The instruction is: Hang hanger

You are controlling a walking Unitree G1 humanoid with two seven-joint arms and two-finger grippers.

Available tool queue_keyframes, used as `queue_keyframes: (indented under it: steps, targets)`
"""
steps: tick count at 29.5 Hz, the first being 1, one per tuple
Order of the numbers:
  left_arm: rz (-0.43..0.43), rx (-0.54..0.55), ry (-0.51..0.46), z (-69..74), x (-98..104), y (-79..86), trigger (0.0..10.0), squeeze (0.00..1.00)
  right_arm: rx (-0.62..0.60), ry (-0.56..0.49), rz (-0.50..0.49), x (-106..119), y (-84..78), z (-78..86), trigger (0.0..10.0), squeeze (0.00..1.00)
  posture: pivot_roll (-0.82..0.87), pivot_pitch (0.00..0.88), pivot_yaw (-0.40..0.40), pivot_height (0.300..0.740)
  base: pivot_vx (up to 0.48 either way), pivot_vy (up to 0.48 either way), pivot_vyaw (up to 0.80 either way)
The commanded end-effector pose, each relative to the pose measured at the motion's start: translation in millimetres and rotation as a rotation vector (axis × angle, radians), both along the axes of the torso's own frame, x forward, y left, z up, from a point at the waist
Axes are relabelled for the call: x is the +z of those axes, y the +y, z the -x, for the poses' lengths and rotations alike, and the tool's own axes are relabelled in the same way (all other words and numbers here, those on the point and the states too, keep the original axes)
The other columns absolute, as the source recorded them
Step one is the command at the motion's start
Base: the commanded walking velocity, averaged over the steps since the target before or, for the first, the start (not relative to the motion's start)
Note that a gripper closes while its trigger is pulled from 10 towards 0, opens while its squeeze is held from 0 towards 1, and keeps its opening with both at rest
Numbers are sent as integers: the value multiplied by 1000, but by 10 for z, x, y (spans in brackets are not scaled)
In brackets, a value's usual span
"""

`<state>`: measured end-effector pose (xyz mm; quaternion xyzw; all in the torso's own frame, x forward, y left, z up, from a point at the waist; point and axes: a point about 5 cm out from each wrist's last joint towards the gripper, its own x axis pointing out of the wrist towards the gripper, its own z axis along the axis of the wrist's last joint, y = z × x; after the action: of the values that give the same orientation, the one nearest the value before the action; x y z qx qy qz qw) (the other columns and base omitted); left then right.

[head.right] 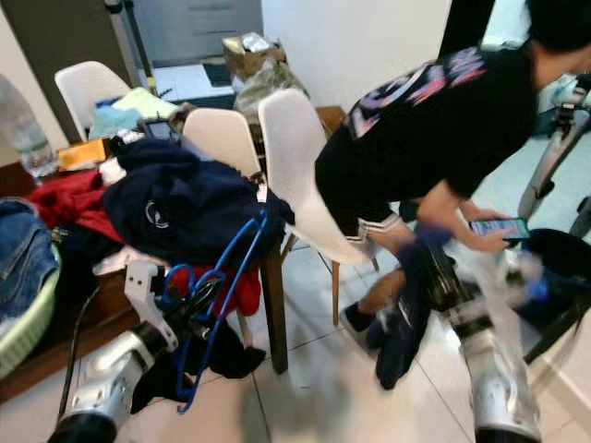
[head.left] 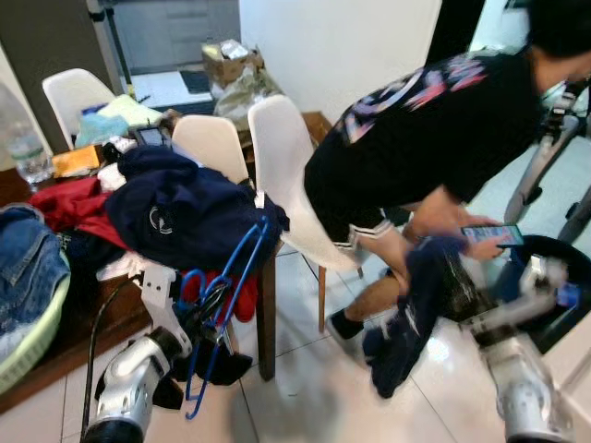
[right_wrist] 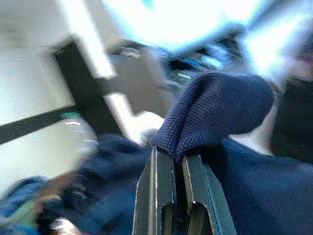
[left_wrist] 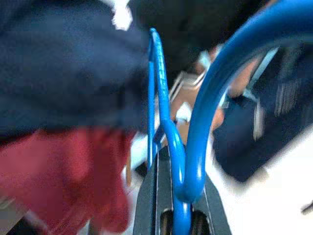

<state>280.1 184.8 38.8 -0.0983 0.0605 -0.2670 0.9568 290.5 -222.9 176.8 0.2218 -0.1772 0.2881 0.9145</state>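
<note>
The left end effector (head.left: 208, 314) grips the blue hanger (head.left: 224, 300) at the desk (head.left: 102, 323) corner, its fingers (left_wrist: 156, 196) pinched at the neck by the hook, so the frame reaches below the grip and up against the navy clothes (head.left: 189, 217) heaped on the desk, with a red garment (head.left: 242, 295) just beside it. To the right of the desk, the right end effector (right_wrist: 178, 171) holds a fold of a navy garment (head.left: 414, 309), which hangs toward the floor in front of a bent-over person (head.left: 434, 138) holding a phone (head.left: 492, 234).
</note>
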Motion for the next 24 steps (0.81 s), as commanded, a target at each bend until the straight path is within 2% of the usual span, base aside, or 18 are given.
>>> queue_keyframes:
  steps: [1,2,3,4,5,7,9,10,11,13,14,17,18,20,24]
  targets:
    - [-22,-4,50,63,-107,-2,10000,0,44,7,8,10,81,9,10000,0,98,0,-20,740,277,0,0]
    - [-26,-5,106,137,-226,-30,10000,0,54,-39,22,170,148,-35,10000,0,98,0,-20,740,0,0,0]
    - [-13,3,192,299,-416,-47,10000,0,78,-111,39,395,289,-111,10000,0,102,0,-27,740,0,0,0]
    - [-13,3,192,299,-416,-47,10000,0,78,-111,39,395,289,-111,10000,0,102,0,-27,740,0,0,0]
    - [0,10,250,420,-539,-58,10000,0,94,-158,52,548,395,-161,10000,0,107,0,-30,740,0,0,0]
    - [0,10,250,420,-539,-58,10000,0,94,-158,52,548,395,-161,10000,0,107,0,-30,740,0,0,0]
    - [15,30,324,613,-693,-62,10000,0,108,-225,71,813,628,-284,10000,0,123,0,-37,740,0,0,800]
    - [15,30,324,613,-693,-62,10000,0,108,-225,71,813,628,-284,10000,0,123,0,-37,740,0,0,800]
    - [32,21,358,695,-745,-83,10000,0,116,-254,65,955,797,-375,10000,0,145,0,-47,740,0,0,800]
    - [32,21,358,695,-745,-83,10000,0,116,-254,65,955,797,-375,10000,0,145,0,-47,740,0,0,800]
    - [56,7,389,763,-774,-102,10000,0,135,-268,60,1075,928,-404,10000,0,148,0,-48,740,0,0,800]
    - [56,7,389,763,-774,-102,10000,0,135,-268,60,1075,928,-404,10000,0,148,0,-48,740,0,0,800]
    - [102,-6,425,837,-805,-108,10000,0,154,-279,48,1194,1074,-457,10000,0,164,0,-57,740,0,0,800]
    - [179,-31,468,941,-848,-108,10000,0,186,-276,57,1321,1265,-495,10000,0,174,0,-63,740,0,0,800]
    - [208,-35,485,997,-881,-101,10000,0,210,-279,75,1379,1386,-509,10000,0,174,0,-63,740,0,0,800]
